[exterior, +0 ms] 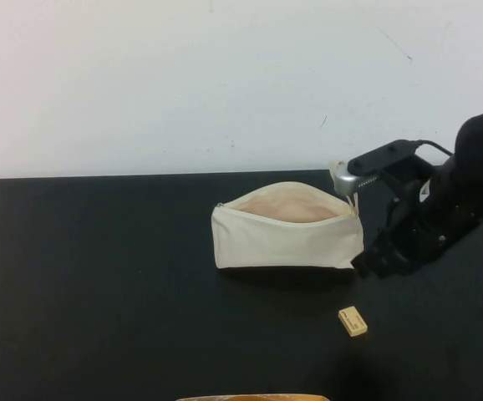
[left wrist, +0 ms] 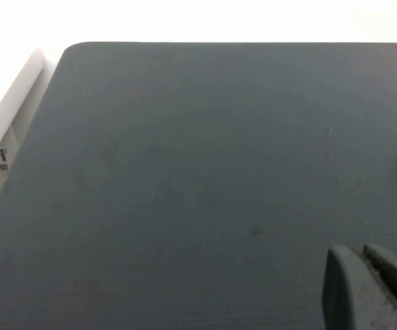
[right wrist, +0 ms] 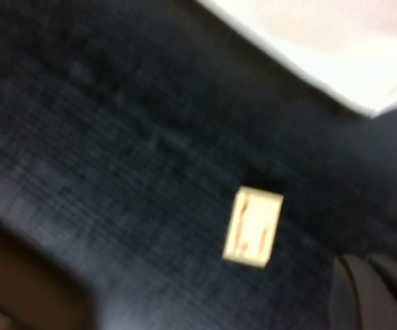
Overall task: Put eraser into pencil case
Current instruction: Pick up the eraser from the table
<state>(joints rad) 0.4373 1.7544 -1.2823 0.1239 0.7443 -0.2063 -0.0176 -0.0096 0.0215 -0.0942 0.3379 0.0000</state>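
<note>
The pencil case (exterior: 287, 227) is a cream-white pouch lying on the black table (exterior: 99, 276) with its zip open and the peach lining showing. Its corner shows in the right wrist view (right wrist: 336, 48). The eraser (exterior: 353, 321) is a small tan block lying on the table in front of the pouch's right end, apart from it; it also shows in the right wrist view (right wrist: 253, 225). My right gripper (exterior: 365, 266) hangs just right of the pouch, above and behind the eraser, fingers together and empty (right wrist: 363, 265). My left gripper (left wrist: 363, 251) is shut over bare table, outside the high view.
A tan object (exterior: 254, 398) pokes in at the table's front edge. A white wall stands behind the table. The table's rounded far-left corner (left wrist: 75, 49) shows in the left wrist view.
</note>
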